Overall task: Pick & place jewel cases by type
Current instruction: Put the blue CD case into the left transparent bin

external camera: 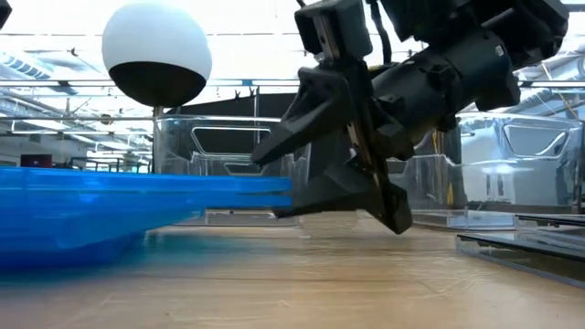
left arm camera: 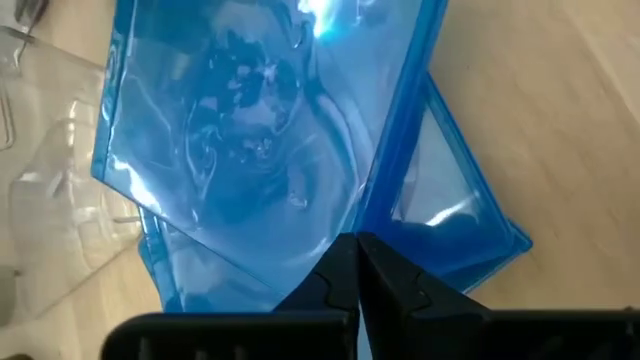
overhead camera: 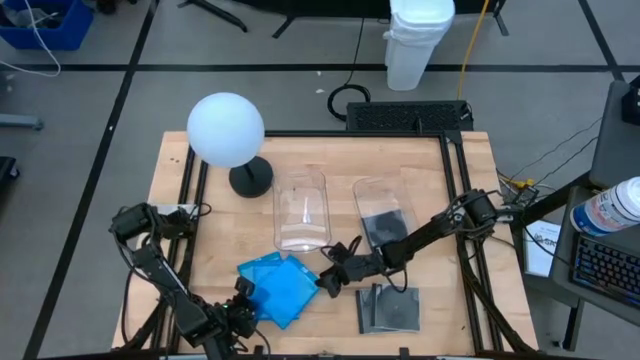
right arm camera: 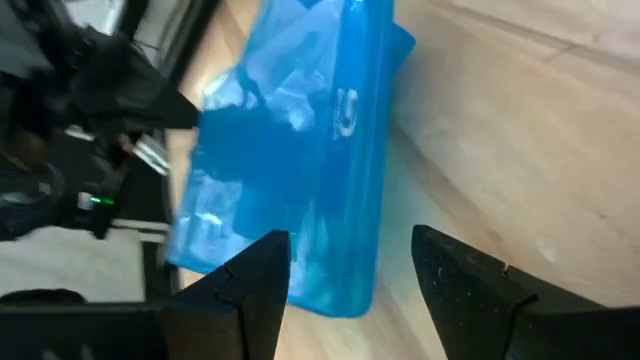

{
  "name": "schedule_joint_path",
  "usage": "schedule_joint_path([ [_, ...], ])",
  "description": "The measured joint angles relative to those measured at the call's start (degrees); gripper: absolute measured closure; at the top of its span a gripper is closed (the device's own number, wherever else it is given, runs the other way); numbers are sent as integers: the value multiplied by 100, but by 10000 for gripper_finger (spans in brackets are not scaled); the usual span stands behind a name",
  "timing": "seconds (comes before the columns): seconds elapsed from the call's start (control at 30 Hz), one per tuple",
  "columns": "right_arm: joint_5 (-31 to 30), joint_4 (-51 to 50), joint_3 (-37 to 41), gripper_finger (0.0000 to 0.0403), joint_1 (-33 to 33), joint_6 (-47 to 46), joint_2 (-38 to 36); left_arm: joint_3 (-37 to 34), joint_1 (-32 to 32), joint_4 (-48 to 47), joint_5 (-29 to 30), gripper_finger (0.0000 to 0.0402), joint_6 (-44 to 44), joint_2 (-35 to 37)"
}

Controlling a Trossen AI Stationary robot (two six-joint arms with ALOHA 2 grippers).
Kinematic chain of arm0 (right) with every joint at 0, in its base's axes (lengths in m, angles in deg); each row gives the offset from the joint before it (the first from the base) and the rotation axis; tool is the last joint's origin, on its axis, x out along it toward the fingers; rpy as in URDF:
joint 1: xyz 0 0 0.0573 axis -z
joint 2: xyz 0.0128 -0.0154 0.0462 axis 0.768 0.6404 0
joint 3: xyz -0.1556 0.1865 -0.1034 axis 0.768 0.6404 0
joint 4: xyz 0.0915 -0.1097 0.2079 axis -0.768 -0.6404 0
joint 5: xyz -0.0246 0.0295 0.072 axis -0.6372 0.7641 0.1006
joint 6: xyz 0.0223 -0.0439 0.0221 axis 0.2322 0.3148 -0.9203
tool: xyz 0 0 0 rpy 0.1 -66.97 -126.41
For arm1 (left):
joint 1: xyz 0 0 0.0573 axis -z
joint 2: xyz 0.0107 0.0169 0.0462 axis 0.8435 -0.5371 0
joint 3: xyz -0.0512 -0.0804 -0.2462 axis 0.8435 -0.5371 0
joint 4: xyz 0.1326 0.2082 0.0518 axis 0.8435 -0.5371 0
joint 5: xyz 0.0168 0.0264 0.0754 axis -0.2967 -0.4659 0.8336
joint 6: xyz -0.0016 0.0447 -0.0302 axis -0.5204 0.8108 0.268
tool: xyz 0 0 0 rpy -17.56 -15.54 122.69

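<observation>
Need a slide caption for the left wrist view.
Left gripper shut at the edge of the stacked blue jewel cases on the wooden table.

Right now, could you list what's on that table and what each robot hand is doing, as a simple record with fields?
Blue cases: stacked loosely at the table's front, left of centre
Dark cases: flat at the front, right of the blue ones
Left bin: clear, looks empty
Right bin: clear, a dark case inside
Lamp: white globe at the back left
Left hand: shut on the top blue case's edge
Right hand: open, at the blue stack's right side
</observation>
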State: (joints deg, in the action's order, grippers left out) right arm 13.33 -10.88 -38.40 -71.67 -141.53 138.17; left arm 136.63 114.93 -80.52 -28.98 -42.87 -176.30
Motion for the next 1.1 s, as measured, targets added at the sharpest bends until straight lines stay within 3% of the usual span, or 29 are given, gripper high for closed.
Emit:
schedule_joint_path([
  [0.33,-304,-1496,-871,202,-76,818,14,-7,-9,34,188,389,-43,-22],
  [0.6,-142,-1494,-951,202,-105,696,133,-17,-63,197,367,384,-25,-33],
  [0.83,166,-549,-963,206,-158,701,316,1,-175,302,505,397,-58,-236],
  [1.1,353,-220,-964,256,-164,934,318,-2,-314,411,589,390,-151,-569],
])
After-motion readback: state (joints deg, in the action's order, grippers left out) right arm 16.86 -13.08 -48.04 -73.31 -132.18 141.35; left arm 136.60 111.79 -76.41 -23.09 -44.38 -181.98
